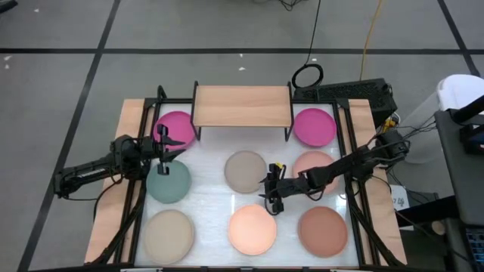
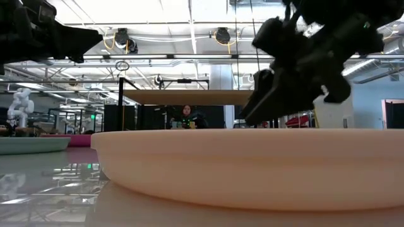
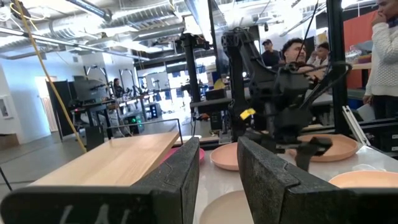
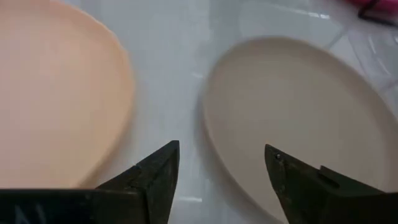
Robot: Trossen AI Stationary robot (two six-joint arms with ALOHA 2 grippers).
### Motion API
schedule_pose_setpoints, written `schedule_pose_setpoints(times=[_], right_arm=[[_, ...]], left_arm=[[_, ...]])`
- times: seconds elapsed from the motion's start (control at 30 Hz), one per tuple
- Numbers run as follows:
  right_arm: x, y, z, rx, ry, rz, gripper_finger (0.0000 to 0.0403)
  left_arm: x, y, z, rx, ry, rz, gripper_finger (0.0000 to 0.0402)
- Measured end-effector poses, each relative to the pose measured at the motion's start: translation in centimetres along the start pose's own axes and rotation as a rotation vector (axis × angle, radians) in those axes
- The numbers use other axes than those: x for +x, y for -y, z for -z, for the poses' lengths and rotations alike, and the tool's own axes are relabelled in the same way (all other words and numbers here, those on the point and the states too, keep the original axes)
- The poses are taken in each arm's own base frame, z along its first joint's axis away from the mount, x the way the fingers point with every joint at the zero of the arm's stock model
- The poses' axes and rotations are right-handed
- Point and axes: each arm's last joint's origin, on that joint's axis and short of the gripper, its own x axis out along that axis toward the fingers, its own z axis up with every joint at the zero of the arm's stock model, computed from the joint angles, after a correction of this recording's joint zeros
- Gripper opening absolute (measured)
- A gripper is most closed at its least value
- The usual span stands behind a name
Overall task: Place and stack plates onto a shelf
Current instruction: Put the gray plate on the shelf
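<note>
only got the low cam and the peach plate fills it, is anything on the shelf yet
Observer: No, the top of the shelf is bare.
Operator: ok where is the right gripper
Observer: The right gripper hovers over the gap between the peach-orange plate and the grey-beige plate, open and holding nothing.
Operator: and the left one
Observer: The left gripper is at the near edge of the left magenta plate, just behind the teal plate, open and empty.
</note>
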Motion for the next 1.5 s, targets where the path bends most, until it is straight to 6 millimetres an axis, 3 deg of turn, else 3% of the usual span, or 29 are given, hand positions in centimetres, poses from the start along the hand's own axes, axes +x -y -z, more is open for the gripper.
schedule_pose_setpoints(times=[0.4, 0.9, 1.07, 1.27, 1.5], right_arm=[[2.6, 1.2, 2.2, 0.023, -0.11, 0.05, 0.0184], [2.5, 1.3, 2.0, 0.02, -0.088, 0.052, 0.0082], [2.5, 1.3, 1.9, 0.003, -0.074, 0.05, 0.0024], [2.1, 1.3, 0.3, 0.022, 0.053, 0.042, 0.0004], [-1.8, 2.0, -4.0, 0.068, 0.33, -0.002, 0.0002]], left_arm=[[0.0, 0.0, 0.0, 0.0, 0.001, 0.0, 0.0115], [0.0, 0.0, 0.0, 0.0, 0.0, 0.0, 0.0115], [0.0, 0.0, 0.0, 0.0, 0.0, 0.0, 0.0115], [0.0, 0.0, 0.0, 0.0, 0.001, 0.0, 0.0115], [0.0, 0.0, 0.0, 0.001, 0.003, 0.0, 0.0115]])
